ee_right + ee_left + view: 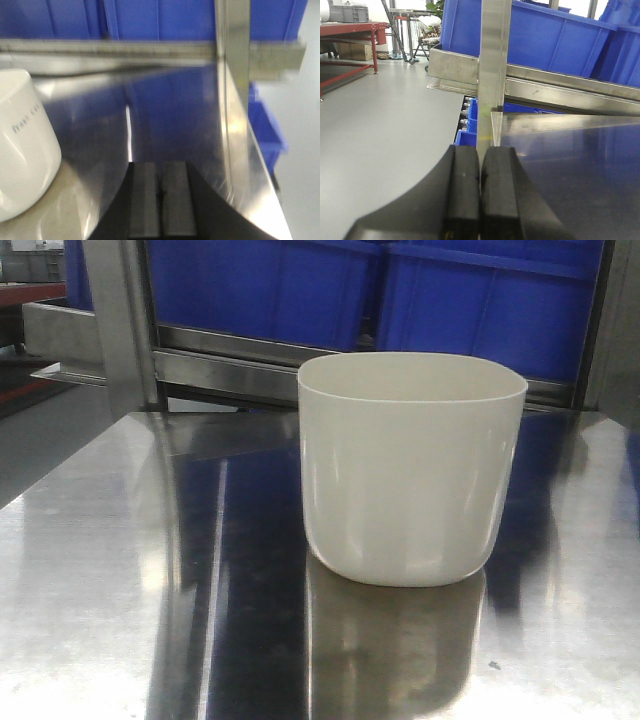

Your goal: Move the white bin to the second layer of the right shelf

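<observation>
The white bin [410, 470] stands upright and empty on the steel table [150, 570], right of centre in the front view. In the right wrist view the white bin [22, 150] sits at the left edge. My right gripper [159, 167] is shut on nothing, low over the table, to the right of the bin and apart from it. At the table's left corner, my left gripper [479, 150] is shut and empty, facing a steel post [494, 65]; the bin does not show in that view. The right shelf second layer is out of view.
Large blue crates [470, 290] fill a steel shelf [230, 350] just behind the table. Another steel post [232, 75] rises at the table's right edge, with a blue crate [265, 130] lower beyond it. Grey floor and a red table [350, 30] lie to the left.
</observation>
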`<state>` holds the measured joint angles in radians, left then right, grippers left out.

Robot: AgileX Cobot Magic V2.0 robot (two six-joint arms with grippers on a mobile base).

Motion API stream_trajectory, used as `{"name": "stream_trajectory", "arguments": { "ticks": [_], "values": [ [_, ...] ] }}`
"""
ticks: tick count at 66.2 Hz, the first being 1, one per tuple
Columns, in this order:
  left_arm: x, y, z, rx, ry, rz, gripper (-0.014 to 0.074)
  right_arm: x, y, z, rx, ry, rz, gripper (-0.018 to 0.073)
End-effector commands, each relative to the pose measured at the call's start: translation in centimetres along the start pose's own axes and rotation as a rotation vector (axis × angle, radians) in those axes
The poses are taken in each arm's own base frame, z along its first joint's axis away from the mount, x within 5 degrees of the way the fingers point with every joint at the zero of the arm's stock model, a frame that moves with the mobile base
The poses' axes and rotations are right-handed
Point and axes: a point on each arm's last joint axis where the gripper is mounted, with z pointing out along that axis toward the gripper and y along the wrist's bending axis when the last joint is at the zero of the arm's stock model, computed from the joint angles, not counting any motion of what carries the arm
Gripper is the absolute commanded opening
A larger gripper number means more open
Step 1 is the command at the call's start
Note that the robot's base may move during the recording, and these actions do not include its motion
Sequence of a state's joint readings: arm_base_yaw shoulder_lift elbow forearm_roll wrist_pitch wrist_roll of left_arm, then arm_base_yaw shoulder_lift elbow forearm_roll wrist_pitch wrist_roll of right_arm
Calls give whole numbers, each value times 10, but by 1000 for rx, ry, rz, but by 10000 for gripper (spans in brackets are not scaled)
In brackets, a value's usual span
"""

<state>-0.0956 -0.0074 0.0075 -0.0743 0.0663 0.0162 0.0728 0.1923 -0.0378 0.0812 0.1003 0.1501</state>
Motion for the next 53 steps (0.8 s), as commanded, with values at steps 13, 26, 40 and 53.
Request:
{"name": "stream_trajectory", "arguments": {
  "ticks": [13, 26, 40, 53],
  "values": [
    [5, 1, 1, 2, -51, -9, 85, -102, 25, 51, 36, 214, 15, 49],
    [5, 1, 1, 2, -51, -9, 85, -146, 41, 103, 52, 569, 58, 211],
    [5, 1, 1, 2, -51, -9, 85, -172, 56, 161, 15, 761, -15, 569],
    [5, 1, 1, 2, -51, -9, 85, -188, 91, 177, -87, 740, -73, 569]
  ]
}}
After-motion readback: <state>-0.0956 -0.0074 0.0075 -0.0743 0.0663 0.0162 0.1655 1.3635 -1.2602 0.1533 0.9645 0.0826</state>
